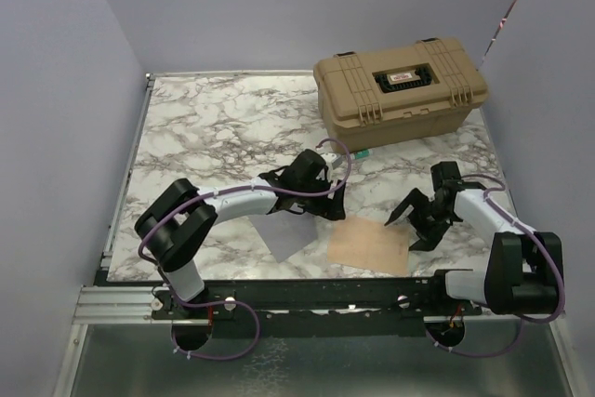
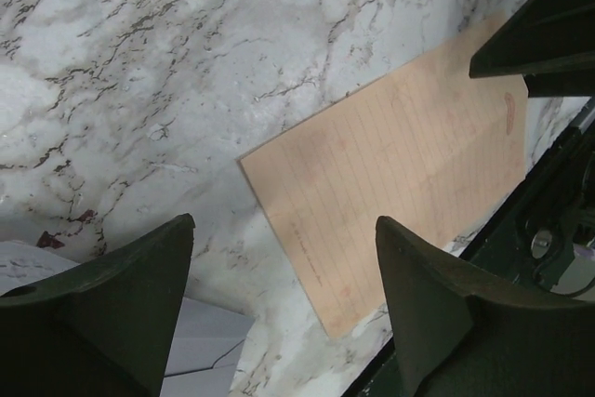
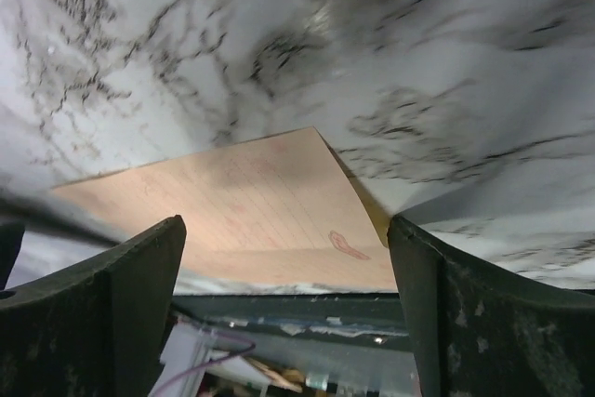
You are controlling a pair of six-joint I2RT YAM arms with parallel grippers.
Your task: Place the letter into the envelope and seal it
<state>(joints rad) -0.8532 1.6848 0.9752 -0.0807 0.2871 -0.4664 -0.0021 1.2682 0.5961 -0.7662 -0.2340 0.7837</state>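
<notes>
Both my jaws gape empty; the letter (image 1: 369, 246) lies flat between them, long axis crosswise, seemingly nearer my right jaws.

**A robot test cell in a lab**

This one is a staged bench, not a lived-in room. Plain lavender-grey partition walls (image 1: 56, 137) box in a white marble-patterned tabletop (image 1: 214, 127). A slotted aluminium rail (image 1: 112, 302) runs along the near edge. The white-and-black left robot arm (image 1: 232, 202) and right robot arm (image 1: 493, 216) are mounted there, with purple cables (image 1: 321, 143) looping along them. A tan hard-plastic latched toolbox (image 1: 400, 90) sits at the back.
</notes>
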